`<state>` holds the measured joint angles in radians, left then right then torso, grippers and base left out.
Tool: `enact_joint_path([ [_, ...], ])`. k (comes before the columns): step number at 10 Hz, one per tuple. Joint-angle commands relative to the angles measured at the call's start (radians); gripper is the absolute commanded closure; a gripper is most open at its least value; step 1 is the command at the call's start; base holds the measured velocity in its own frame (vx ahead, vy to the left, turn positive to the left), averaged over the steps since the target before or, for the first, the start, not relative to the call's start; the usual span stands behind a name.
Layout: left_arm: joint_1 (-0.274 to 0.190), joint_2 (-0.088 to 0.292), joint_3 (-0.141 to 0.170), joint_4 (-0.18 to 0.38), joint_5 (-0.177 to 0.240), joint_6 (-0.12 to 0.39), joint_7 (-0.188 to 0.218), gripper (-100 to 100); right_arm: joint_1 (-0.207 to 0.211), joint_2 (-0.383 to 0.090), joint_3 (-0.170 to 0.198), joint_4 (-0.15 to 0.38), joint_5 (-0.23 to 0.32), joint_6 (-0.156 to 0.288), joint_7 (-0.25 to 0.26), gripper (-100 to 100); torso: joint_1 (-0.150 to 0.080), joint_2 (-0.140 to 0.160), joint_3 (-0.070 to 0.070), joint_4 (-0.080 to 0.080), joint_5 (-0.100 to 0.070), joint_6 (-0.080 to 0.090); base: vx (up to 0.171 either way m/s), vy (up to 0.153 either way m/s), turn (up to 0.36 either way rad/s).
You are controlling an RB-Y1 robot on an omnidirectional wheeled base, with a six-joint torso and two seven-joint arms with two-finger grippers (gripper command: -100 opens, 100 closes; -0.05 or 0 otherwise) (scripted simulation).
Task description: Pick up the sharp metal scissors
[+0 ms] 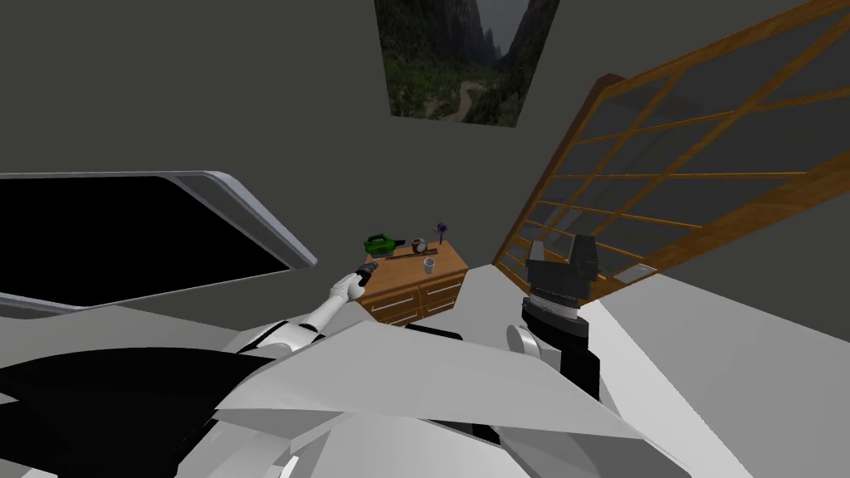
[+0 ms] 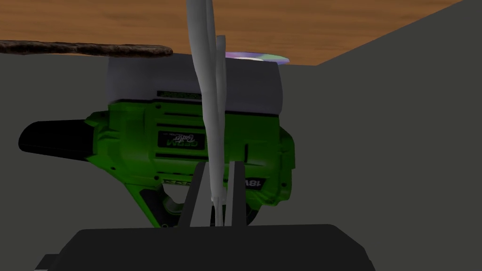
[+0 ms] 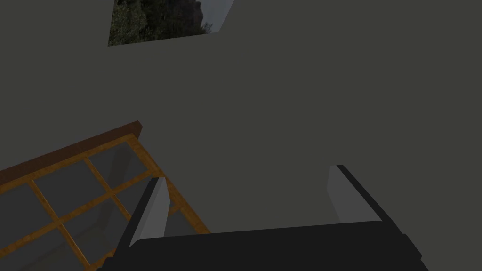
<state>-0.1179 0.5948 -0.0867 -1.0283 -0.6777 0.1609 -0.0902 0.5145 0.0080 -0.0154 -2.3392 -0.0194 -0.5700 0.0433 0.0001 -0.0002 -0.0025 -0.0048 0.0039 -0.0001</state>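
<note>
One pair of scissors (image 2: 205,94) clamped in left gripper (image 2: 219,165); right gripper (image 3: 247,175) spread; one sprayer (image 2: 136,141).

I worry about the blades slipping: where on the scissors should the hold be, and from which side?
Across the flat sides, coming in along their length. The left gripper has its jaws shut on the narrow end of the scissors, whose long blades rise away before the green sprayer. So thin and tapered, they probably offer only the flats to press.

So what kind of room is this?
Probably a room in a house: there's a wooden dresser with drawers, a landscape picture on the wall, and a wood-framed window.
</note>
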Motion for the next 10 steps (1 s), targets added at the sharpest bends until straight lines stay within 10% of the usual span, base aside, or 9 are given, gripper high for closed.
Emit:
enact_joint_path([
  [1,0.05,0.006,0.045,-0.05,0.05,0.001,-0.05,100,0.0,0.0,0.0,0.0,0.0,0.0,0.0,0,0.0,0.0,0.0,0.0,0.0,0.0,0.005,-0.024,-0.188],
  [7,0.214,0.044,0.144,-0.191,0.203,0.013,-0.198,100,0.0,0.0,0.0,0.0,0.0,0.0,0.0,0,0.0,0.0,0.0,0.0,0.0,0.001,0.008,-0.019,-0.116],
  [9,0.207,0.037,0.142,-0.175,0.194,0.005,-0.2,100,0.0,0.0,0.0,0.0,0.0,0.0,0.0,0,-0.001,0.0,0.0,0.0,-0.001,0.0,0.006,-0.011,-0.037],
  [10,0.21,0.037,0.143,-0.179,0.196,0.007,-0.205,0,0.0,0.0,0.0,0.0,0.0,0.0,0.0,0,0.0,0.0,0.0,0.0,-0.001,0.001,0.0,0.0,0.0],
])
